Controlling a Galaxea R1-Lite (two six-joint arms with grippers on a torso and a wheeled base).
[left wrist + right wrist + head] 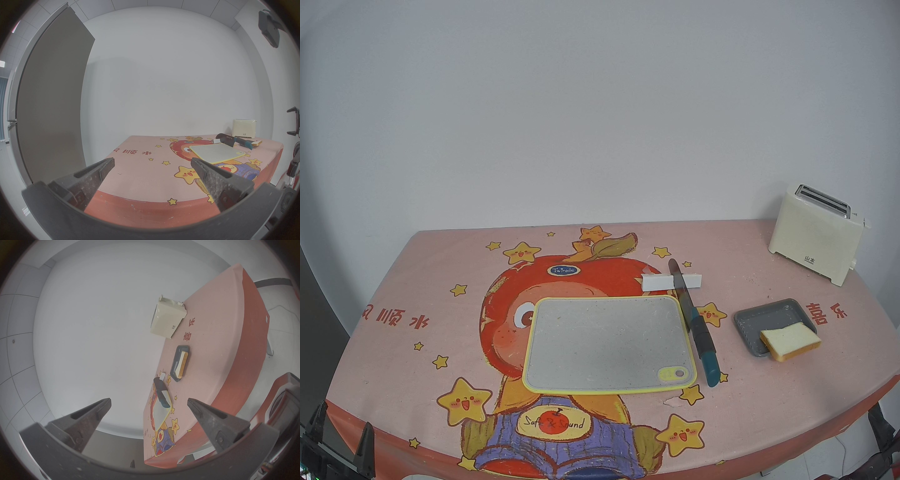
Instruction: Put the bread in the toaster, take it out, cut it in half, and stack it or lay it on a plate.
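Bread, a pale square slice (790,341), lies on the grey plastic plate (751,322) near the right edge of the pink bench (425,325), staged close to the cream toaster (812,237) for loading; left hand (152,161) and right hand (148,401) hang open, empty.

Plain white wall (600,112) behind cartoon-print table (394,375)
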